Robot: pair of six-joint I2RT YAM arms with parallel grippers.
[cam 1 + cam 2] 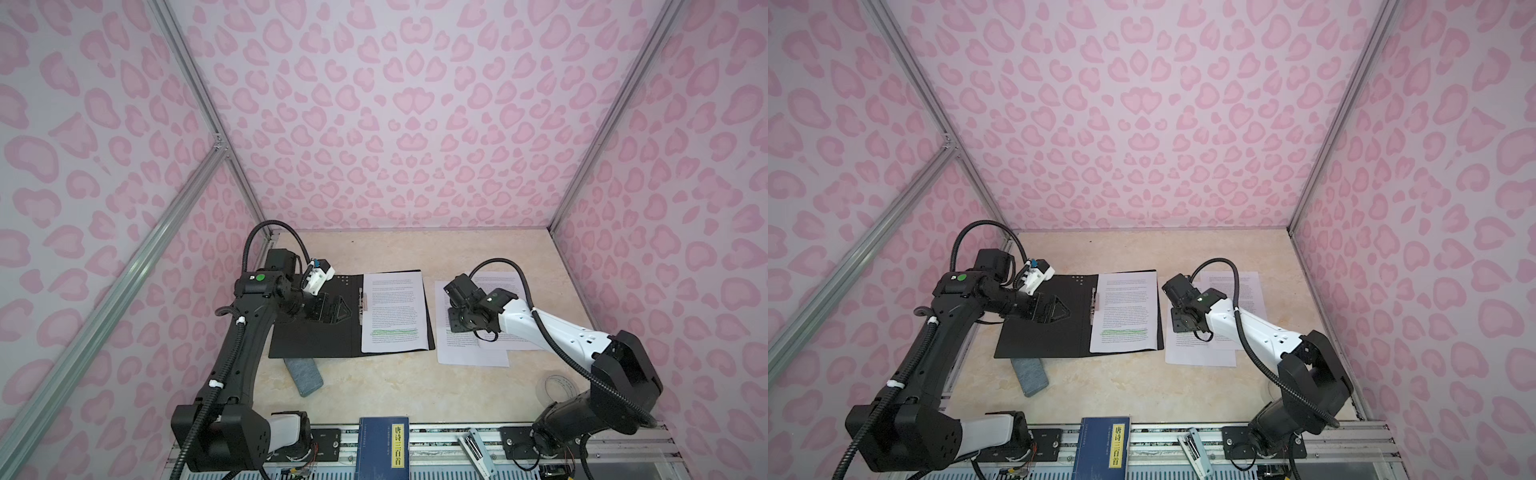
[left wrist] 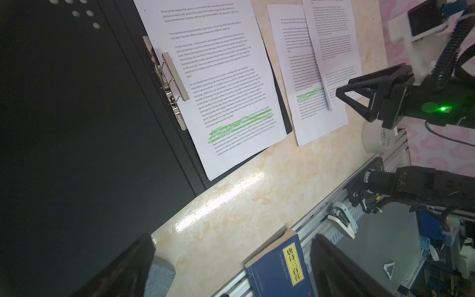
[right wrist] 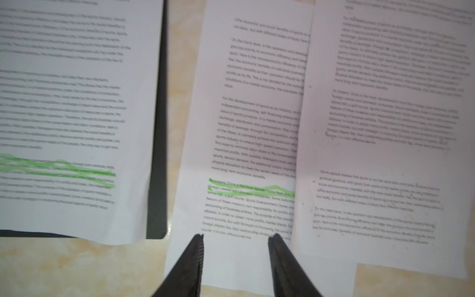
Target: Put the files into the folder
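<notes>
Two overlapping white printed paper sheets (image 3: 244, 128) under my right hand (image 3: 237, 236), jaws apart: pinching may drag both; left hand (image 2: 232, 239) apart too.

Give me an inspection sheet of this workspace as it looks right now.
Surface: beige marbled tabletop.
Job's things: folder open, black inside up; one sheet on its right half; two overlapping sheets beside it.
Clutter: grey pad at folder's near edge; blue book, tape roll near the front.
Grippers: left gripper open over folder's left half; right gripper open over the overlapping sheets.
Cables: black conduit loops on both arms.
Surroundings: pink patterned walls, aluminium frame.
</notes>
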